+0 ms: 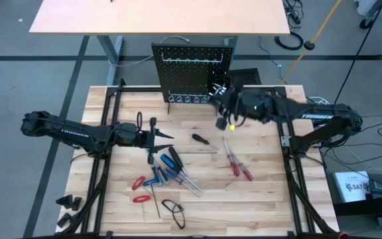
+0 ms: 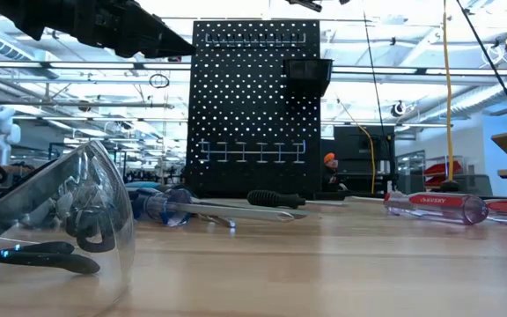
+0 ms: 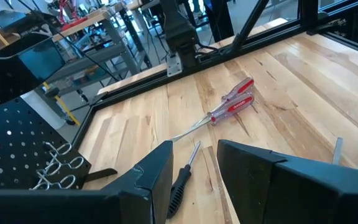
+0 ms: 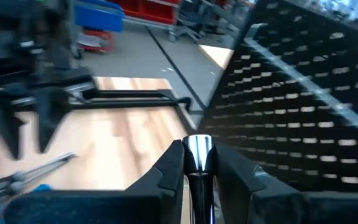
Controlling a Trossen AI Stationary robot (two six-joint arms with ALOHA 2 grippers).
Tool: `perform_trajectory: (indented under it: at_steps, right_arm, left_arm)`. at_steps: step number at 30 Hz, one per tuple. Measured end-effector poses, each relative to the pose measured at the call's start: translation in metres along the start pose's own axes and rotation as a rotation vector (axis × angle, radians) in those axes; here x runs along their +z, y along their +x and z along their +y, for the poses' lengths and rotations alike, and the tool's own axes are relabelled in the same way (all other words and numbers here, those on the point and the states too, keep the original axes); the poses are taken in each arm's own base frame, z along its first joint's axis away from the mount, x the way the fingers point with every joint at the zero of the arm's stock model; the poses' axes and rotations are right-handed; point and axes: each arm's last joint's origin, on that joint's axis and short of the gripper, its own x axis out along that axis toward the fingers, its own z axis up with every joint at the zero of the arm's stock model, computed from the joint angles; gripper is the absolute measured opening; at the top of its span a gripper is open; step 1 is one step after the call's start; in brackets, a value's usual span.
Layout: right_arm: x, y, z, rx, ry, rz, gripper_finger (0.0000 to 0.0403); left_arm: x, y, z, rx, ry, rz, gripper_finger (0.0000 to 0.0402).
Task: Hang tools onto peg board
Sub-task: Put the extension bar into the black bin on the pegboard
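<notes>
A tan wooden table [image 1: 264, 199] fills the overhead view, with two dark robot arms reaching in from either side. At its far edge stands the peg board [image 1: 192, 73], an upright black perforated panel with a row of wire hooks [image 1: 190, 99] near its foot, placed where both arms can reach it.

The right gripper [image 1: 225, 106] is up against the board's lower right corner. Its fingers are pinched narrowly on a shiny silver metal piece [image 4: 198, 163], apparently one of the bits or a tool shaft, probably being carried to a hook or the small black bin [image 2: 306, 72]. Only the right wrist view shows this grip; from overhead the gripper hides what it holds.

The left gripper [image 1: 156, 136] waits over the middle-left of the table. Its fingers are partly apart and hold nothing, with a black-handled screwdriver [image 3: 180, 184] lying on the wood just beyond them.

The tools not yet hung lie scattered: two red-handled screwdrivers [image 1: 237, 164] right of centre, and a cluster of blue-handled screwdrivers [image 1: 172, 171] with red T-handled hex keys nearer the front.

The table-level view shows a pair of clear safety glasses [image 2: 51, 220] close to the lens, and the bin mounted high on the board.
</notes>
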Motion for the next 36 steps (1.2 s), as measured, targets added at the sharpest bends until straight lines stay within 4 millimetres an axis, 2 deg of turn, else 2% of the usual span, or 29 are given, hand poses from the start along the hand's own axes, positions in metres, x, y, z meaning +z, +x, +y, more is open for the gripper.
perform_trajectory:
  at_steps: [4,13,23,36]
  right_arm:
    - [0.010,0.002,-0.021,-0.061,0.007,0.038,0.0056]
    - [-0.003,0.015,-0.052,-0.161,0.019,0.132,0.0055]
    - [-0.019,0.045,-0.057,-0.187,0.011,0.215,0.0055]
    - [-0.025,0.053,-0.062,-0.204,0.009,0.241,0.0065]
  left_arm:
    - [0.000,0.000,0.000,0.000,0.000,0.000,0.0134]
    - [0.000,0.000,0.000,-0.001,0.000,0.003,0.0134]
    - [0.000,0.000,0.000,-0.001,0.000,0.004,0.0134]
    - [-0.001,0.000,0.000,-0.004,0.004,0.010,0.0134]
